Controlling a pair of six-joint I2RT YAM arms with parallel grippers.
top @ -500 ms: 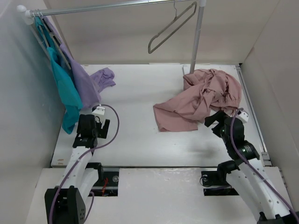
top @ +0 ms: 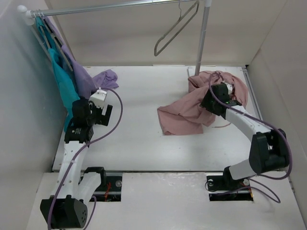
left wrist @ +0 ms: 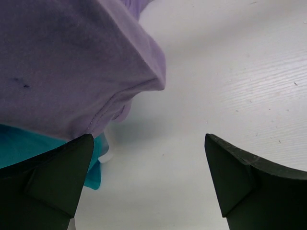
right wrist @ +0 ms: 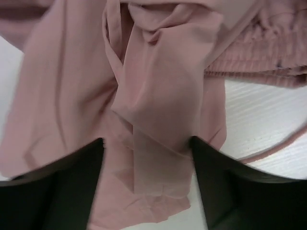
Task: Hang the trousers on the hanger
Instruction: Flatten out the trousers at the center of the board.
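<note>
Dusty-pink soft fabric trousers point(top: 184, 120) lie crumpled at 2 o'clock on the white tabletop point(top: 139, 139), against the foot of the upright pole point(top: 204, 43). The thin grey-taupe triangular hanger point(top: 175, 29) hangs bare on the metal rail point(top: 120, 6), at 1 o'clock above the heap.

Right tool point(top: 214, 99): jaws apart, poised over the heap, a twisted fold between them, nothing pinched yet. Left tool point(top: 101, 114): jaws wide apart and empty, at 9 o'clock by the hem of the lilac-purple hanging garment point(top: 82, 76).

Judgement: the fold under the right tool looks like loose leg cloth. The ribbed waistband shows at 2 o'clock in the wrist view; biting there, through both layers, should lift the legs cleanly. Watch the thin cord trailing at 3 o'clock.
</note>
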